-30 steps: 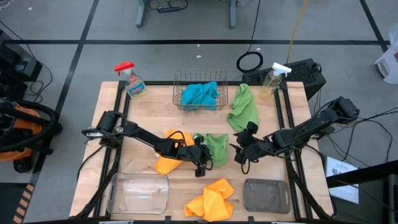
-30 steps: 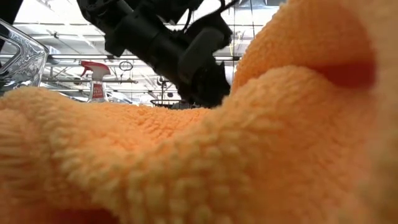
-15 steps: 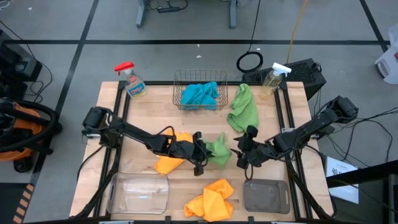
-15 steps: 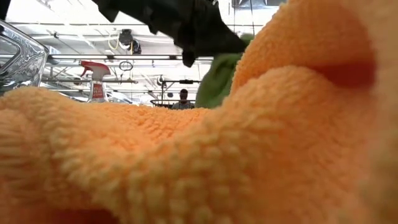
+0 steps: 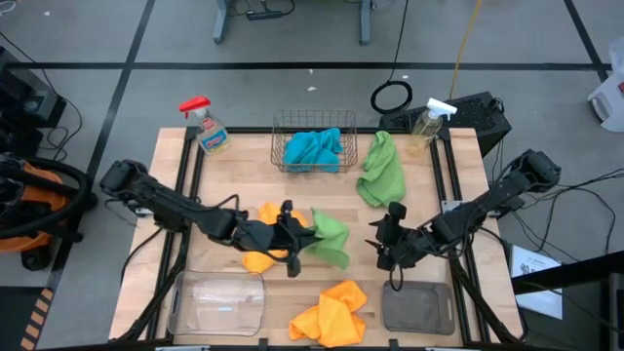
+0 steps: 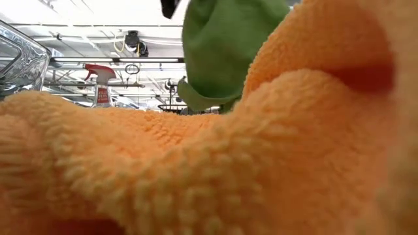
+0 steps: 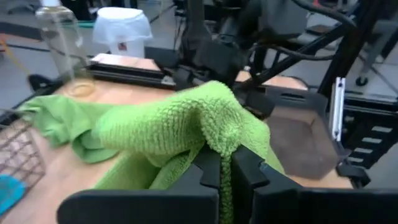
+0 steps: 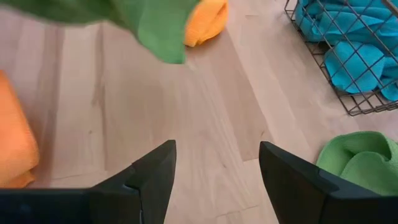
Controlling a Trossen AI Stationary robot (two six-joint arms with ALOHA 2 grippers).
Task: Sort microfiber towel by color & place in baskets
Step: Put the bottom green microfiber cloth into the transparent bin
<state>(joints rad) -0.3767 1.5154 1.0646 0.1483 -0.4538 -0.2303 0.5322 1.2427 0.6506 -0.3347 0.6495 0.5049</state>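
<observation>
My left gripper [image 5: 295, 244] is shut on a bright green towel [image 5: 330, 237] above the table's middle; the same towel [image 6: 228, 46] hangs in the low view. My right gripper [image 5: 386, 252] stands open to its right, over bare wood, holding nothing [image 8: 217, 168]. A second green towel [image 5: 380, 171] lies on the table at the far right. Two teal towels [image 5: 313, 149] sit in the wire basket [image 5: 281, 127]. One yellow-orange towel [image 5: 261, 239] lies under my left arm, another [image 5: 330, 312] at the near edge. My left gripper pinches a bunched fold of the green towel [image 7: 222, 144] between its two fingers [image 7: 210, 175]. The fingers come nearly level from the table's left, tipped slightly down. The towel is lifted off the wood, drapes over the fingertips and hangs slack below them.
A clear bin [image 5: 216, 304] stands at the near left and a dark grey bin [image 5: 417, 305] at the near right, just below my right gripper. Spray bottles [image 5: 205, 127] [image 5: 427, 127] stand at the far corners on either side of the basket.
My left gripper, staying shut, has risen and drawn back toward the table's left, lifting the green towel off the table; the towel now hangs free below the fingers. My right gripper has swung slightly toward the near edge, still open.
</observation>
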